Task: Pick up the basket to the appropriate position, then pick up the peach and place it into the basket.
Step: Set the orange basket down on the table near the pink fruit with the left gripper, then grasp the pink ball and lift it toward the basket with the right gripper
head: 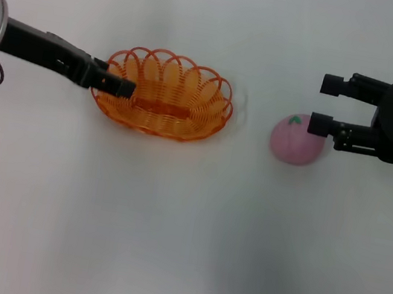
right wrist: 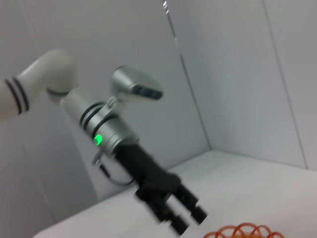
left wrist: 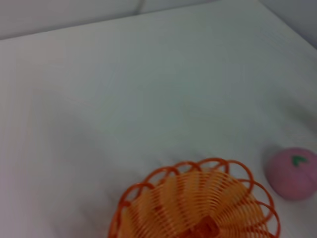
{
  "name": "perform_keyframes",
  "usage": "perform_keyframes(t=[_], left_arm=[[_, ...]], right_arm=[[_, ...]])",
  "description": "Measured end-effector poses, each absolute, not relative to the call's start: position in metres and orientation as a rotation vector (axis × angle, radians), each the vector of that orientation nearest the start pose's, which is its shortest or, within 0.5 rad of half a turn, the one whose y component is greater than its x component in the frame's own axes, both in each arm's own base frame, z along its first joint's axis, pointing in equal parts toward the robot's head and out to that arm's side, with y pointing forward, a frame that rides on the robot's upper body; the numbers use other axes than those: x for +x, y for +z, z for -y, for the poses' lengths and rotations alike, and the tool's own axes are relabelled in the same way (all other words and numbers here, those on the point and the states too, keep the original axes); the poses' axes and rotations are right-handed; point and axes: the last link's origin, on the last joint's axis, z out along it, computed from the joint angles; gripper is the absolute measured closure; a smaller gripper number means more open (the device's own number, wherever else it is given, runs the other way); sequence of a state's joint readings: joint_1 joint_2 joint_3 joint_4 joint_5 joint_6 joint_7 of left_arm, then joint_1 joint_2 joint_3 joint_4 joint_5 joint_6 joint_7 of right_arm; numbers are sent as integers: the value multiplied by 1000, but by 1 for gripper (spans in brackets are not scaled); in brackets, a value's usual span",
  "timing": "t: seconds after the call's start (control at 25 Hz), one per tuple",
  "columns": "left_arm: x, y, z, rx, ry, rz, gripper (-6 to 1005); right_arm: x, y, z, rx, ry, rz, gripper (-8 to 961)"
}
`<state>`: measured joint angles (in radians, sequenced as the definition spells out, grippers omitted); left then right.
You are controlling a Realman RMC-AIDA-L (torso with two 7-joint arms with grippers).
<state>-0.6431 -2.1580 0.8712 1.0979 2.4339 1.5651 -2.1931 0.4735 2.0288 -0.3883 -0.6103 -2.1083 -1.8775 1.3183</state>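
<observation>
My left gripper (head: 122, 88) is open at the basket (head: 166, 94) rim; right gripper (head: 326, 104) spread apart beside the peach (head: 296, 140) (not gripping).

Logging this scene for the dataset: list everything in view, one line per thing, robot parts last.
basket: one, orange wire, on the white table left of centre, nothing in it.
peach: one, pink with a green leaf mark, on the table to the right of the basket.
table: one, white, under everything.
left gripper: one, black, at the basket's left rim.
right gripper: one, black, open, above the peach's right side.
</observation>
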Motion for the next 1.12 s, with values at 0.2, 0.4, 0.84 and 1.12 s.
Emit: perform_keyframes(t=[0.2, 0.4, 0.84, 1.12], left_arm=[[-206, 2, -349, -2866, -97, 818, 283], [-211, 0, -345, -2911, -103, 681, 282], [-221, -1, -332, -2898, -311, 653, 288], [-247, -7, -316, -2866, -533, 645, 288]], right_arm=[[285, 39, -284, -2644, 1041, -712, 98], [285, 38, -285, -2629, 1055, -767, 98], [291, 38, -287, -2583, 1031, -799, 99], [296, 38, -293, -2551, 988, -812, 98]])
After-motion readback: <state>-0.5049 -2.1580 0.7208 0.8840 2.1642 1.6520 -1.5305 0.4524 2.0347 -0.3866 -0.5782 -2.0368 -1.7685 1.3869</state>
